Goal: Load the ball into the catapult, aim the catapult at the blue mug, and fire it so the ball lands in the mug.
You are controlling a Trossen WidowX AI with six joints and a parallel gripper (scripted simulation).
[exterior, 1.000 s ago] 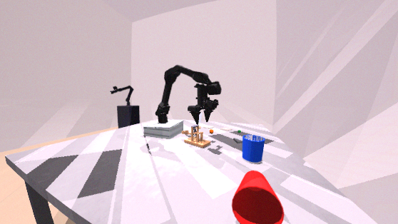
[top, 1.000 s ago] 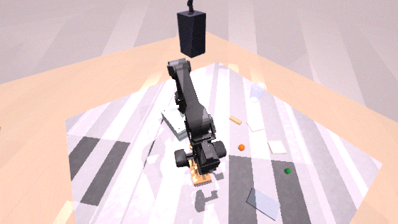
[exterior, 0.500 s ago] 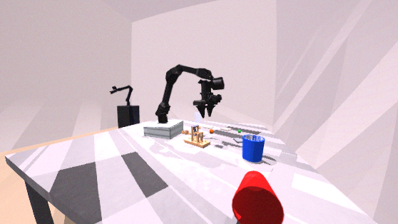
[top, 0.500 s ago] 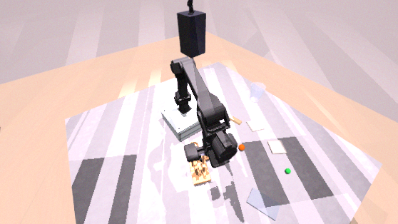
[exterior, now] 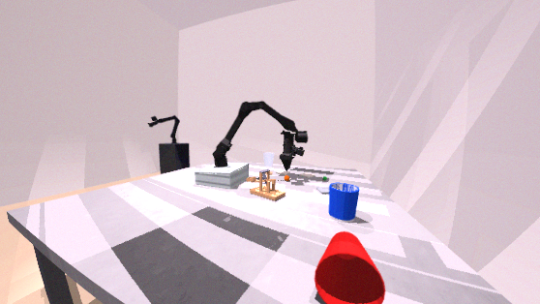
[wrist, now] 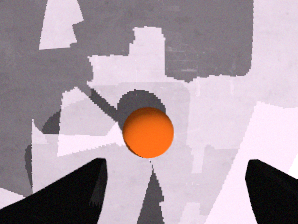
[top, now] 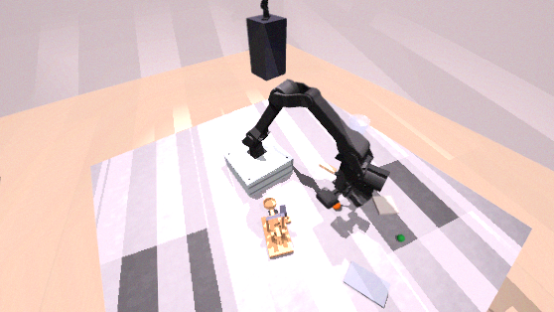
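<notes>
Item: orange ball [wrist: 148, 132] on worktop, 12 o'clock of your jaws; jaws part-open, holding nothing.

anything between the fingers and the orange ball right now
Nothing. In the wrist view the orange ball lies on the patterned mat just ahead of the two dark fingers, and the stretch between shows only mat and shadow. The gripper is open, not yet touching the ball.

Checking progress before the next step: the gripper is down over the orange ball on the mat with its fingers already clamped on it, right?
Not quite. The gripper is down over the orange ball on the mat, but its fingers are apart and not on the ball. The wrist view shows the ball lying free ahead of the open fingertips.
</notes>
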